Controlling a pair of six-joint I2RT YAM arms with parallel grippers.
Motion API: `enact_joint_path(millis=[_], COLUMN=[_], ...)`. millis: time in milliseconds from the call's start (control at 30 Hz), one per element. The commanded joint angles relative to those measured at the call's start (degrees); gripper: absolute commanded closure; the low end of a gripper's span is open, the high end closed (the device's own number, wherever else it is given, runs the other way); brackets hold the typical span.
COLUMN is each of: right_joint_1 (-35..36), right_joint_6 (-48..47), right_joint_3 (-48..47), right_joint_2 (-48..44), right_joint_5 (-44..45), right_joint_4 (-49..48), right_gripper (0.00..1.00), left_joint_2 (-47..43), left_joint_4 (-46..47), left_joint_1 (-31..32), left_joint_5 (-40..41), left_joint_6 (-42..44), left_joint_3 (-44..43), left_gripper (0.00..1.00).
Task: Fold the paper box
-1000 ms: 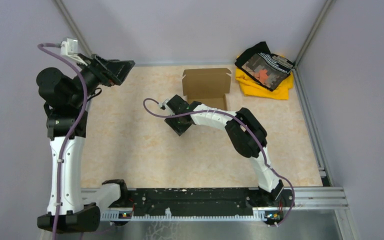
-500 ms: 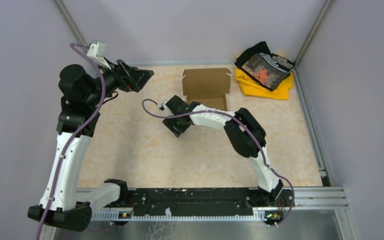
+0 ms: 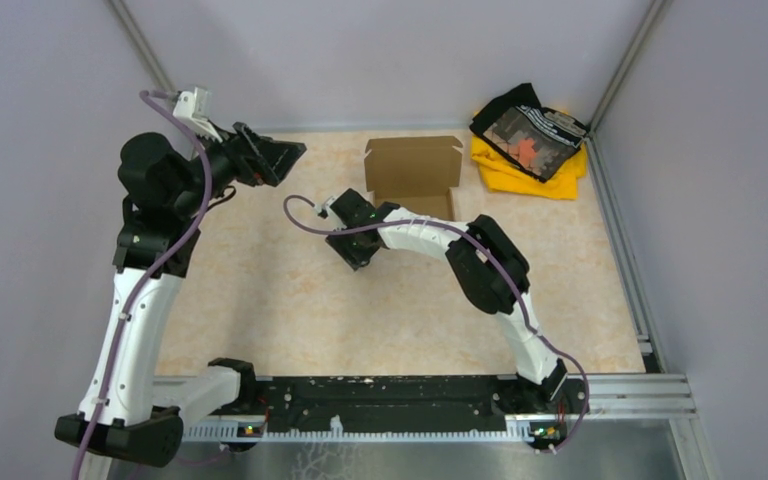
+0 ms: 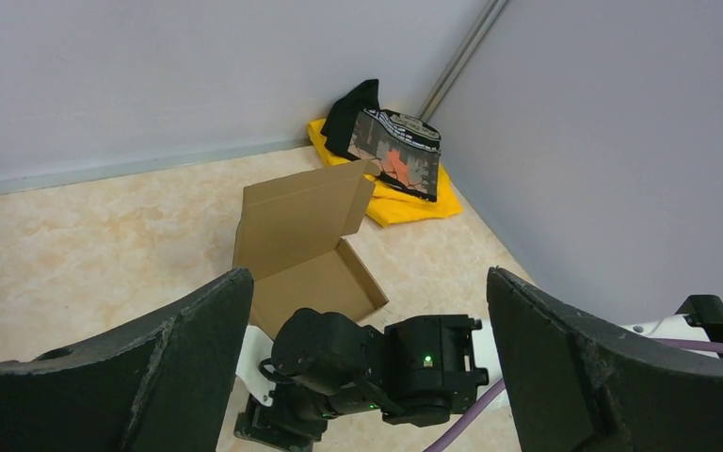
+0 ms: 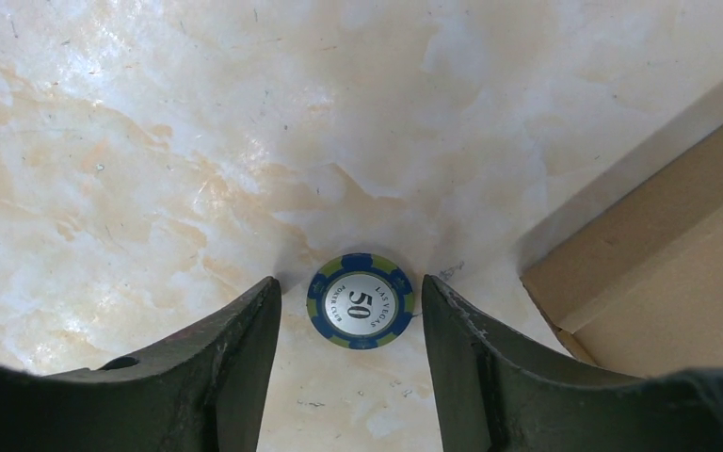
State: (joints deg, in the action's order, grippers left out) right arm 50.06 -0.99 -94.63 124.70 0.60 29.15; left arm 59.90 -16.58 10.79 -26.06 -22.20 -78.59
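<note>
The paper box (image 3: 413, 165) is plain brown cardboard at the table's back middle, its lid flap standing up behind a shallow tray; it also shows in the left wrist view (image 4: 301, 221) and at the right of the right wrist view (image 5: 678, 254). My right gripper (image 3: 355, 250) is low over the table just left of the box. It is open (image 5: 348, 282), its fingers either side of a blue-and-green poker chip (image 5: 360, 301) that lies flat, with small gaps on both sides. My left gripper (image 3: 280, 158) hangs high at the back left, wide open (image 4: 367, 275), holding nothing.
A yellow and black cloth pile (image 3: 530, 140) lies in the back right corner, also visible as the cloth pile (image 4: 391, 165) from the left wrist. Grey walls enclose the table on three sides. The right arm's purple cable (image 3: 300, 210) loops left of its wrist.
My left arm shifted slightly towards the middle, then held still. The right gripper hardly moved beside the box.
</note>
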Motion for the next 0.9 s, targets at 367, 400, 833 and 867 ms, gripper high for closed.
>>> enact_joint_path(millis=[367, 400, 833, 867], right_joint_1=[-0.5, -0.5, -1.0, -1.0], right_joint_6=[0.2, 0.2, 0.3, 0.3], right_joint_3=[1.9, 2.2, 4.6, 4.8], right_joint_2=[1.6, 1.4, 0.0, -0.2], right_joint_5=[2.2, 2.5, 2.3, 2.4], right_joint_4=[2.1, 2.1, 1.9, 1.9], right_gripper=[0.46, 0.46, 0.55, 0.56], left_joint_2=[-1.6, -1.5, -1.8, -1.8], left_joint_4=[0.1, 0.1, 0.2, 0.2], left_joint_1=[0.2, 0.2, 0.2, 0.2], left_joint_5=[1.3, 1.3, 1.7, 1.7], left_joint_6=[1.0, 1.0, 0.9, 0.9], left_joint_3=[1.2, 1.2, 1.6, 1.5], left_gripper=[0.01, 0.01, 0.01, 0.01])
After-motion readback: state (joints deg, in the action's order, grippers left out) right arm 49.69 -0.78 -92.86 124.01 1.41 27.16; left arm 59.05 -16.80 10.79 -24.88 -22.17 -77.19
